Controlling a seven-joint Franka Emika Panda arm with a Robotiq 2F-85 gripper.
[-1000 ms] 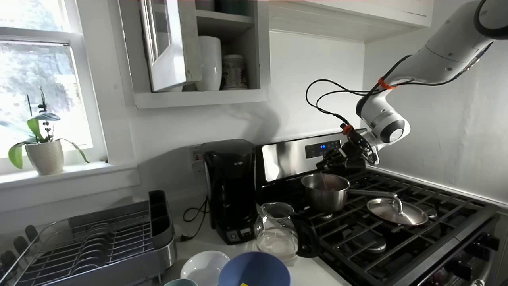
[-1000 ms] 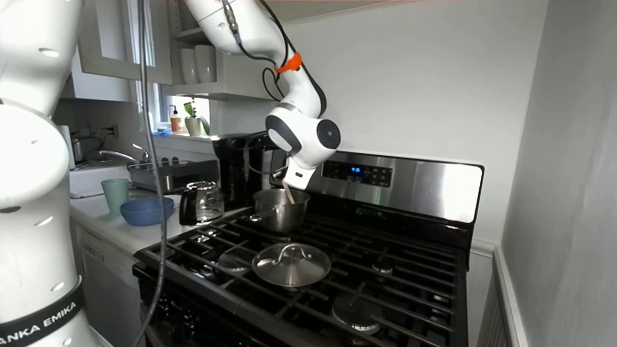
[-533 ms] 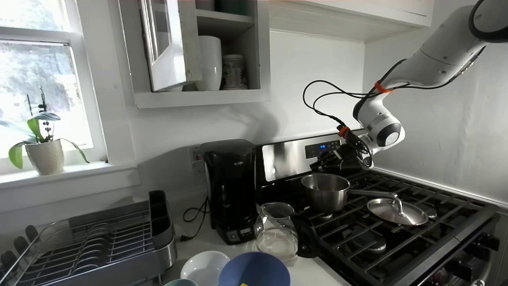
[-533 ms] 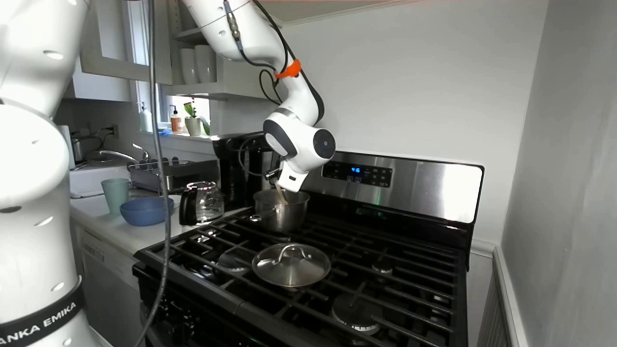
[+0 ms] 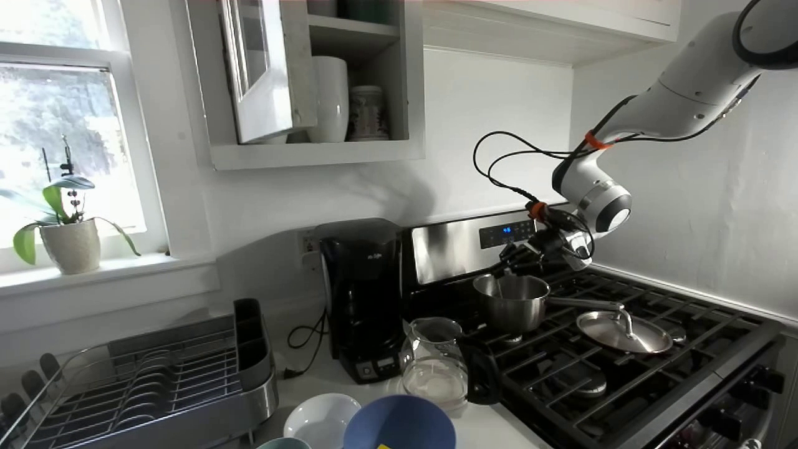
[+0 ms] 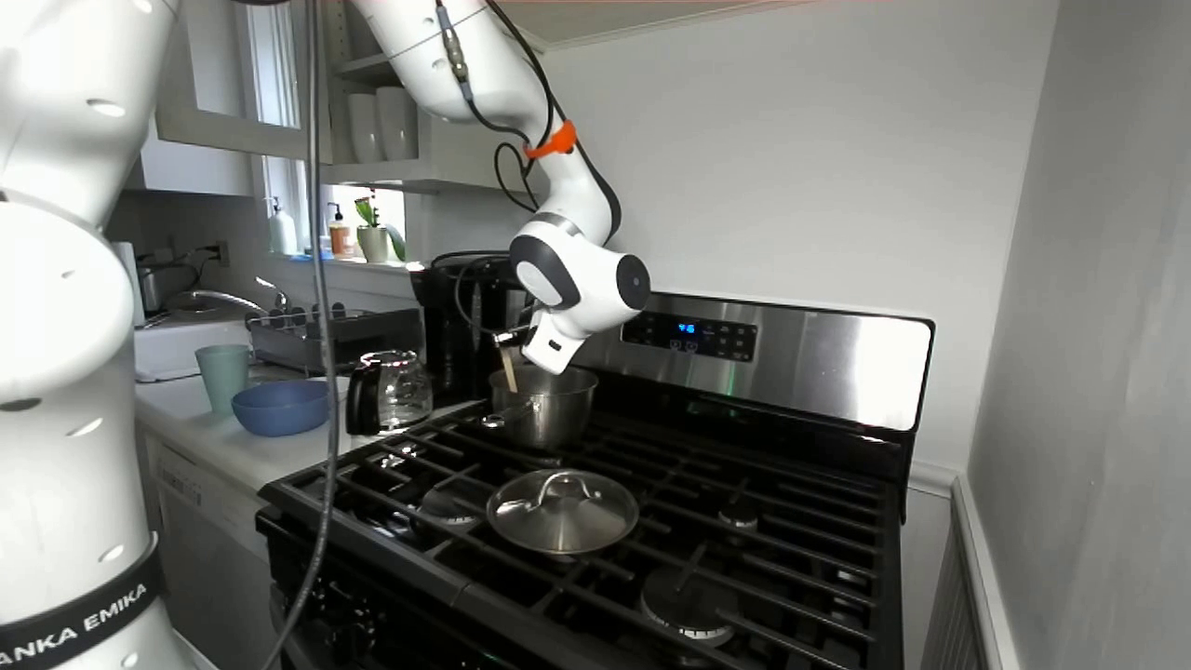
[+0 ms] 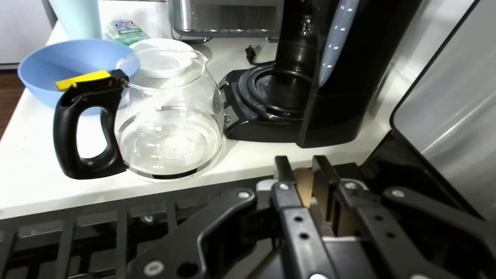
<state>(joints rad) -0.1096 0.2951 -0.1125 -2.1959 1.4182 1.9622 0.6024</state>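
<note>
In the shiny steel pot (image 6: 563, 417) slants a round-tipped wooden stick (image 7: 304, 185).

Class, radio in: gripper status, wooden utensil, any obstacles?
Gripper shut on wooden utensil. Utensil tilted, lower end inside saucepan. Possible obstacle: saucepan wall around it. Lid off, on stove.

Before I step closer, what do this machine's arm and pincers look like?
The arm is glossy white, with rounded, tube-like sections and dark trim at the joints. Low on it, a black band shows white lettering, "ANKA EMIKA", cut off by the picture's edge. Orange straps wrap black cables against it. The gripper is mostly black, with jointed links, round silvery screws and two flat fingers.
</note>
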